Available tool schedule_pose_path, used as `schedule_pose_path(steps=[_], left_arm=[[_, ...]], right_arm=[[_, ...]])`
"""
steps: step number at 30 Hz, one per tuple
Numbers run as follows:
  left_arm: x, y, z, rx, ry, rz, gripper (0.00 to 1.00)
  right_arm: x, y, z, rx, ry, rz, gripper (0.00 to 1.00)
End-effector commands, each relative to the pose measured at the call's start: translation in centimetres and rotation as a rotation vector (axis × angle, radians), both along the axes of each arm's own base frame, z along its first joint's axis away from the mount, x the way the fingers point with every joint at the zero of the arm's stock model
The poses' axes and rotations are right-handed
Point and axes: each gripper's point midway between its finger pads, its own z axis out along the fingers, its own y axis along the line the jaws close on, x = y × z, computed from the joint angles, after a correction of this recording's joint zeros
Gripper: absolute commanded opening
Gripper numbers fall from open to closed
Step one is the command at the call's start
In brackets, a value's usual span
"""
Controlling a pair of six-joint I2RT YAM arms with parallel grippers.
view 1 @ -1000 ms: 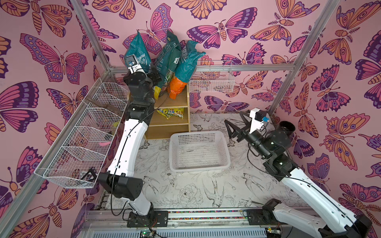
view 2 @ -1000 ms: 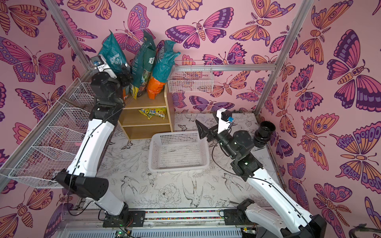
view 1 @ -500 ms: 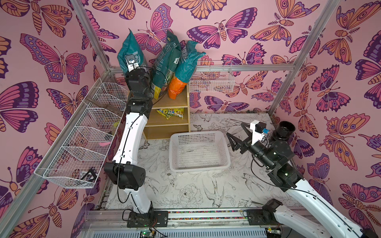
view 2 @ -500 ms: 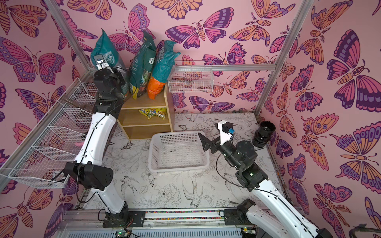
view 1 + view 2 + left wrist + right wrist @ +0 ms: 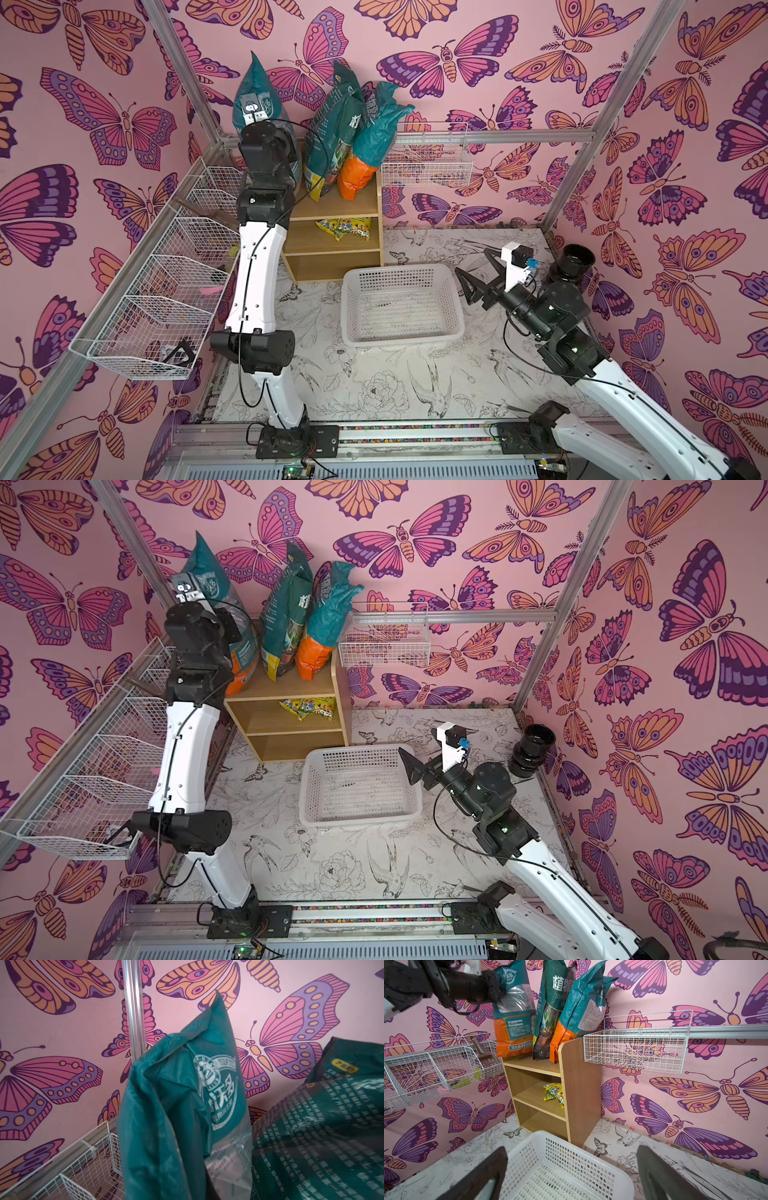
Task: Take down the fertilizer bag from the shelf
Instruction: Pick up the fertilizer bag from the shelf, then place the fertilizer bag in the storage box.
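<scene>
Closure of left gripper [image 5: 494,987] on the leftmost teal-and-orange fertilizer bag [image 5: 513,1022] atop the shelf [image 5: 579,1088] is new (right gripper [image 5: 571,1153] gapes wide, empty), so lift-down appears ready.

The wooden shelf [image 5: 581,1088] carried three bags [image 5: 550,1012] on its top tier. A yellow packet [image 5: 553,1093] lay on the middle tier.
</scene>
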Motion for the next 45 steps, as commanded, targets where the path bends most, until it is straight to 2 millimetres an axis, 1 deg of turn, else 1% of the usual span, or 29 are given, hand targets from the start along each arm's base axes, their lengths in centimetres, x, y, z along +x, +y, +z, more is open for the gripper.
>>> schedule_pose_path(steps=[1,3,6,8,10,11,14,17,18,20,23,26,29,30,33,36,38,41,43,45], left_arm=[[-9.3,1.4,10.8,0.002,-0.317,0.019,0.0],[-11.5,0.9,12.4,-0.011,-0.364,-0.016,0.0],[-14.4,-0.4,13.6,-0.018,-0.388,-0.055,0.0],[-15.9,-1.8,13.6,-0.03,-0.387,-0.098,0.0],[-17.4,-3.2,13.3,-0.059,-0.38,-0.144,0.0],[-17.7,-4.1,12.6,-0.083,-0.365,-0.168,0.0],[-19.7,-6.4,10.9,-0.156,-0.334,-0.238,0.0],[-20.9,-8.4,8.3,-0.231,-0.306,-0.267,0.0],[-22.2,-8.3,8.0,-0.252,-0.314,-0.25,0.0],[-22.9,-8.7,6.5,-0.276,-0.296,-0.188,0.0],[-23.0,-10.7,3.7,-0.272,-0.245,-0.159,0.0],[-22.2,-13.5,0.4,-0.256,-0.192,-0.14,0.0],[-21.1,-16.4,-2.7,-0.248,-0.133,-0.108,0.0],[-20.7,-18.1,-4.0,-0.24,-0.106,-0.111,0.0],[-20.4,-21.7,-6.8,-0.262,-0.091,-0.173,0.0],[-20.3,-24.3,-9.3,-0.295,-0.094,-0.222,0.0],[-19.6,-26.2,-11.3,-0.288,-0.098,-0.25,0.0],[-18.7,-28.1,-13.6,-0.271,-0.127,-0.227,0.0],[-18.1,-29.3,-14.5,-0.24,-0.144,-0.204,0.0],[-17.3,-30.8,-15.0,-0.185,-0.133,-0.177,0.0]], right_arm=[[-0.1,0.2,1.2,0.009,-0.036,0.012,0.99],[-0.1,0.4,1.3,0.011,-0.037,0.018,0.99],[-0.2,0.4,1.4,0.013,-0.036,0.024,0.99],[-0.3,0.3,1.5,0.017,-0.039,0.022,0.99],[-0.4,0.1,1.7,0.02,-0.041,0.013,0.99],[-0.4,-0.1,1.8,0.023,-0.041,0.003,0.99],[-0.2,-1.5,1.9,0.034,-0.031,-0.066,0.99],[-0.3,-3.4,1.8,0.035,-0.021,-0.152,0.99],[-0.5,-4.0,1.6,0.03,-0.02,-0.177,0.99],[-1.0,-5.3,1.4,0.027,-0.027,-0.22,0.99],[-1.9,-6.9,1.1,0.035,-0.033,-0.269,0.99],[-2.8,-8.2,0.6,0.044,-0.031,-0.296,0.99],[-3.5,-9.0,-0.5,0.054,-0.02,-0.312,0.99],[-3.7,-9.3,-0.8,0.061,-0.017,-0.318,0.99],[-3.9,-10.1,-1.8,0.062,0.001,-0.35,0.99],[-3.8,-11.3,-2.8,0.059,0.028,-0.407,0.99],[-3.6,-12.4,-3.5,0.059,0.041,-0.472,0.99],[-3.3,-15.4,-5.0,0.082,0.086,-0.64,0.99],[-3.3,-17.2,-6.0,0.089,0.104,-0.742,0.99],[-3.5,-18.1,-6.8,0.103,0.108,-0.789,0.99]])
